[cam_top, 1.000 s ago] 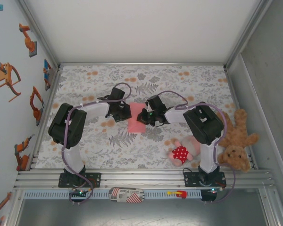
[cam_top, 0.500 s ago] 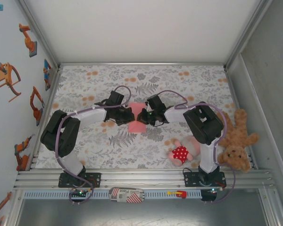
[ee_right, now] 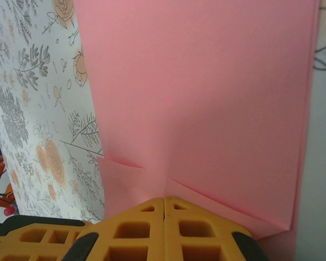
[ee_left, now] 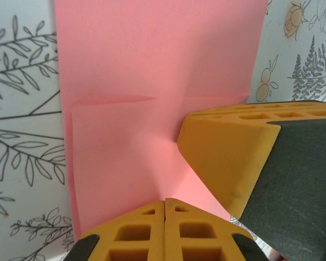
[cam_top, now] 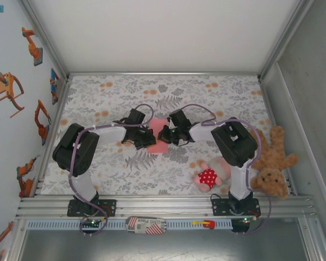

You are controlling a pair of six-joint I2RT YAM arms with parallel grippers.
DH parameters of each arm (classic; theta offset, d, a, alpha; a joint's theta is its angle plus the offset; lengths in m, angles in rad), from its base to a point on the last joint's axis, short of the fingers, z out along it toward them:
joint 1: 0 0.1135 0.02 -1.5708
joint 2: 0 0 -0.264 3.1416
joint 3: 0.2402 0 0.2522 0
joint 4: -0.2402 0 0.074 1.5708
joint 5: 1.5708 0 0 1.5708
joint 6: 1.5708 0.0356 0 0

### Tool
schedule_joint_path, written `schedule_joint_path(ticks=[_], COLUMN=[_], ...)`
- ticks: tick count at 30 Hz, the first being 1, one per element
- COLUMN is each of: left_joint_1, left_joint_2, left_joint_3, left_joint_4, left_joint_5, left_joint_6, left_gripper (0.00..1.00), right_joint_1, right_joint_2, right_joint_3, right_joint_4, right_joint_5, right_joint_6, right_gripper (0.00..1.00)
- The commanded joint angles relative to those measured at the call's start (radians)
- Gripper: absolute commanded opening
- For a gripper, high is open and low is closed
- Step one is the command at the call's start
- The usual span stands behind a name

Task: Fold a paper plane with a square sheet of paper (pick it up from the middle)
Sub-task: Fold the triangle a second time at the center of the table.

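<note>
Sliding onto paper (ee_left: 152, 65), left pincer (ee_left: 165, 202), closed

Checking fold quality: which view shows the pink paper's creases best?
The left wrist view: the square sheet of paper lies close up, with a horizontal crease and a folded layer's edges sharp. The right wrist view shows it large too, with a shorter crease low in frame. The top external view gives a small pink patch.

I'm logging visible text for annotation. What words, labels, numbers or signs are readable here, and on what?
No text here can be read.
The red-and-white label on the front rail: print too small and blurred to read.
The wall stickers: orange robot-arm drawings, no words.
The pink paper: blank.
</note>
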Motion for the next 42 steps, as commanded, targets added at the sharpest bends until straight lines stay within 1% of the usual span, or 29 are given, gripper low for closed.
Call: schedule_joint_path(ticks=[1,15,20,25,32,34,37,42], left_joint_1=[0.001,0.002,0.002,0.002,0.002,0.002,0.009,0.015], left_joint_2=[0.027,0.043,0.018,-0.037,-0.131,-0.159,-0.223,-0.35], left_joint_3=[-0.013,-0.016,-0.06,-0.128,-0.275,-0.295,-0.289,-0.215], left_joint_4=[0.03,0.051,0.031,-0.028,-0.031,-0.055,-0.106,-0.091], left_joint_5=[0.007,0.038,0.044,0.022,-0.002,-0.016,-0.041,-0.041], left_joint_6=[-0.006,0.011,0.024,0.037,-0.007,-0.006,0.006,0.025], left_gripper=[0.0,0.02,0.02,0.01,0.01,0.0,0.0,0.0], right_joint_1=[-0.005,-0.006,-0.008,-0.013,-0.014,-0.014,-0.014,-0.014], right_joint_2=[0.053,0.063,0.071,0.077,0.078,0.077,0.072,0.065], right_joint_3=[-0.022,-0.03,-0.032,-0.039,-0.048,-0.047,-0.047,-0.045], right_joint_4=[-0.147,-0.154,-0.168,-0.176,-0.176,-0.177,-0.179,-0.178], right_joint_5=[0.052,0.055,0.065,0.071,0.073,0.072,0.071,0.068], right_joint_6=[-0.022,-0.017,-0.017,-0.018,-0.021,-0.023,-0.026,-0.03], right_gripper=[0.0,0.0,0.0,0.0,0.0,0.0,0.0,0.0])
